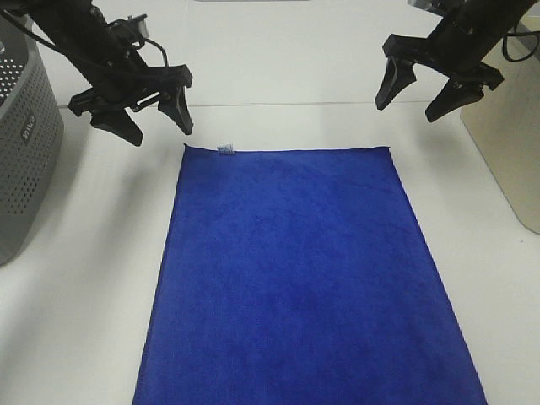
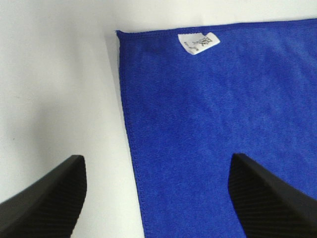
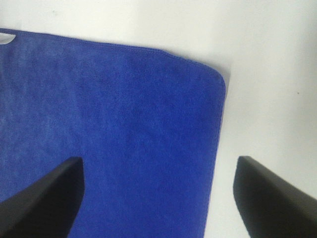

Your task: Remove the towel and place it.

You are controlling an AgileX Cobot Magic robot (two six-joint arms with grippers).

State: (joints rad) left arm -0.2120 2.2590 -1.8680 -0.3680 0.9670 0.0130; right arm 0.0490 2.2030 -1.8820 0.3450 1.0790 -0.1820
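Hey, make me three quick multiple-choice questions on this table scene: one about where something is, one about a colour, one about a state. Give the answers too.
1. Where is the towel's tag?
A: in its middle. B: on the edge near the left gripper. C: by the right gripper.
2. What colour is the towel?
A: grey. B: white. C: blue.
3. How are the two grippers?
A: both open, empty. B: both shut on the towel. C: one shut.

Answers: B, the pale tag sits on the edge by that corner. C, the cloth is deep blue all over. A, both wrist views show fingers spread wide, gripping nothing.
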